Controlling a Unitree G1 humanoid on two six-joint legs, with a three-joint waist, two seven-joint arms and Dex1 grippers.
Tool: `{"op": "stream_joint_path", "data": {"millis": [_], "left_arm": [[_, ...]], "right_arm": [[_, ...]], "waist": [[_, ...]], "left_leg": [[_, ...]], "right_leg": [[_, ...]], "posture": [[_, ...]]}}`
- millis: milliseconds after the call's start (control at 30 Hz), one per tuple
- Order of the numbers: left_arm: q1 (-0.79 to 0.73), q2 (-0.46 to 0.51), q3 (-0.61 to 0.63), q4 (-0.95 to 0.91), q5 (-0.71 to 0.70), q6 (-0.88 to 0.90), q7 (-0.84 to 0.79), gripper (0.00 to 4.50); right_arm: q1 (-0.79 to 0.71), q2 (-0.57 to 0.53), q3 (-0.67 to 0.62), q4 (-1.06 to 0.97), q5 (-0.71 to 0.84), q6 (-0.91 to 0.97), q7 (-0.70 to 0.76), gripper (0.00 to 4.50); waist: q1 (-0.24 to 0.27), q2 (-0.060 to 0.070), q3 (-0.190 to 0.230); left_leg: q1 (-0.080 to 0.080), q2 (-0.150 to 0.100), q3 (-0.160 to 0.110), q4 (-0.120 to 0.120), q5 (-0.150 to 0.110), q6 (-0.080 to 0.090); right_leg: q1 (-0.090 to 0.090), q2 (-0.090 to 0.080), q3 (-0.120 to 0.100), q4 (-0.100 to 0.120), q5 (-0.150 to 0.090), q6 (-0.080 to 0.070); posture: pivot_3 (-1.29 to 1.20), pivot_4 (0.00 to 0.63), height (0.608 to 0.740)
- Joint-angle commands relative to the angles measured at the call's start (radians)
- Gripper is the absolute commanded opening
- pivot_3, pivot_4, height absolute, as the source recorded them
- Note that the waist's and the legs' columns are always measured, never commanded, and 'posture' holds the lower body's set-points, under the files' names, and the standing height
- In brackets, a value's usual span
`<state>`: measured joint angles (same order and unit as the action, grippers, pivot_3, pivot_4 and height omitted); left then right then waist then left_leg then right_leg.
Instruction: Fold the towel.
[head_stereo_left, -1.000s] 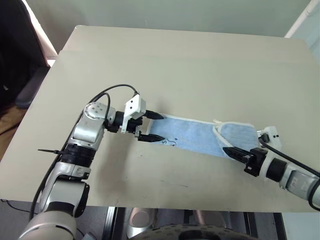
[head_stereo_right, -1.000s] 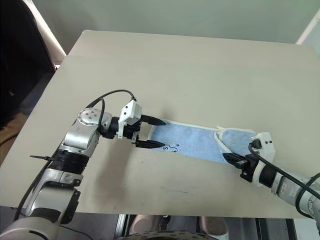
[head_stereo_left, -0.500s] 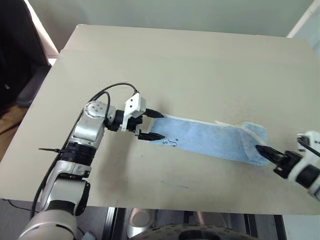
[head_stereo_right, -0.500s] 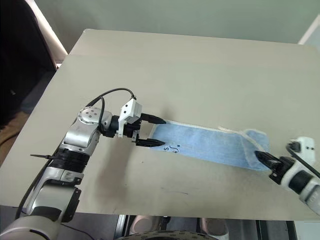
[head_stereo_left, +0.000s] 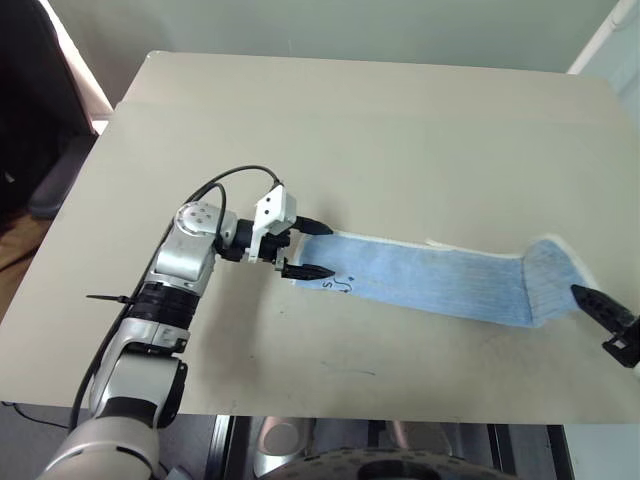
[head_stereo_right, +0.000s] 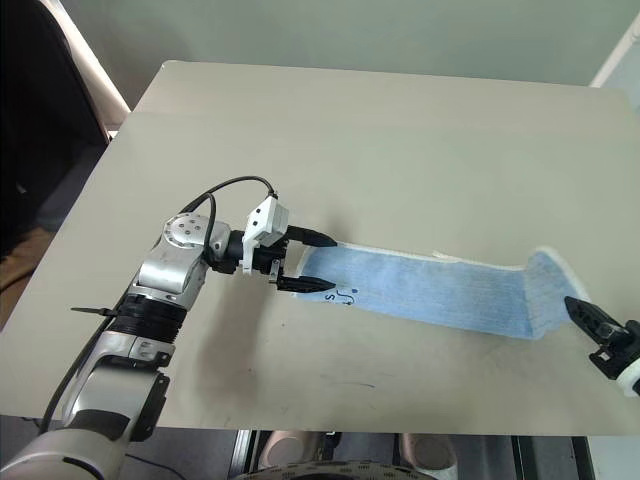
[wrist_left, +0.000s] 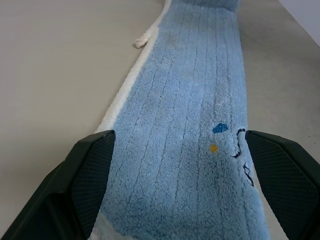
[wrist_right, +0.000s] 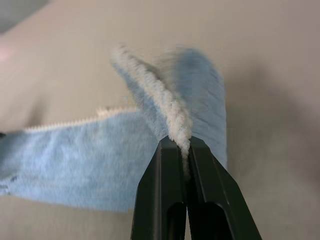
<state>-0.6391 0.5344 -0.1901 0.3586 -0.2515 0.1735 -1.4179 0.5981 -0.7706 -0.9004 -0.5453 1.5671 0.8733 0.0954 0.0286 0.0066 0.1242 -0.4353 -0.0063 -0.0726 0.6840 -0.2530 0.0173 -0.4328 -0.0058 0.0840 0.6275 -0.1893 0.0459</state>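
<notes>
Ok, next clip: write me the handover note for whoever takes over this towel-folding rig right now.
Left gripper: open, fingers either side of the towel's printed end, not gripping.
Right gripper: shut on the towel's white-edged far end, lifted near the table's right edge.
Towel: one long strip flat across the table, right end raised.
Done: towel folded lengthwise.
Left: fold it over.

One towel (head_stereo_left: 440, 280); one table (head_stereo_left: 400, 130); two arms.

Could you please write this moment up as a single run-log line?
towel: long strip on table | left gripper: open, straddling printed end | right gripper: shut on towel's white edging, far end lifted | fold: lengthwise made, crosswise not yet made
</notes>
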Motion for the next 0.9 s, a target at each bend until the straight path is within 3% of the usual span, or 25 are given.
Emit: {"op": "stream_joint_path", "data": {"millis": [33,233,500,900], "left_arm": [[-0.019,0.0,0.002,-0.003,0.001,-0.016,-0.009,4.5],[-0.015,-0.007,-0.002,-0.004,0.007,-0.018,-0.002,4.5],[-0.017,-0.011,0.001,-0.005,0.012,-0.017,0.001,4.5],[-0.016,-0.013,0.01,-0.007,0.01,-0.025,0.012,4.5]], "right_arm": [[0.006,-0.037,-0.054,-0.022,0.05,0.002,0.019,0.02],[-0.065,-0.103,0.1,-0.095,0.063,0.015,-0.025,0.02],[-0.16,-0.082,0.371,-0.144,-0.01,0.005,-0.099,0.02],[-0.184,-0.008,0.498,-0.161,-0.1,-0.027,-0.118,0.02]], "waist": [[0.0,0.0,0.0],[0.0,0.0,0.0],[0.002,0.0,0.0],[0.002,0.0,0.0]], "left_leg": [[0.0,0.0,0.0,0.0,0.0,0.0],[0.0,0.0,0.0,0.0,0.0,0.0],[0.0,0.0,0.0,0.0,0.0,0.0],[0.0,0.0,0.0,0.001,0.0,0.001]], "right_leg": [[0.0,0.0,0.0,0.0,0.0,0.001],[0.0,0.0,0.0,0.0,0.001,0.005],[0.0,0.0,0.0,0.0,0.003,0.009],[0.0,-0.001,0.0,0.0,0.004,0.009]], "posture": [[0.0,0.15,0.74],[0.0,0.15,0.74],[0.0,0.15,0.74],[0.0,0.15,0.74]]}}
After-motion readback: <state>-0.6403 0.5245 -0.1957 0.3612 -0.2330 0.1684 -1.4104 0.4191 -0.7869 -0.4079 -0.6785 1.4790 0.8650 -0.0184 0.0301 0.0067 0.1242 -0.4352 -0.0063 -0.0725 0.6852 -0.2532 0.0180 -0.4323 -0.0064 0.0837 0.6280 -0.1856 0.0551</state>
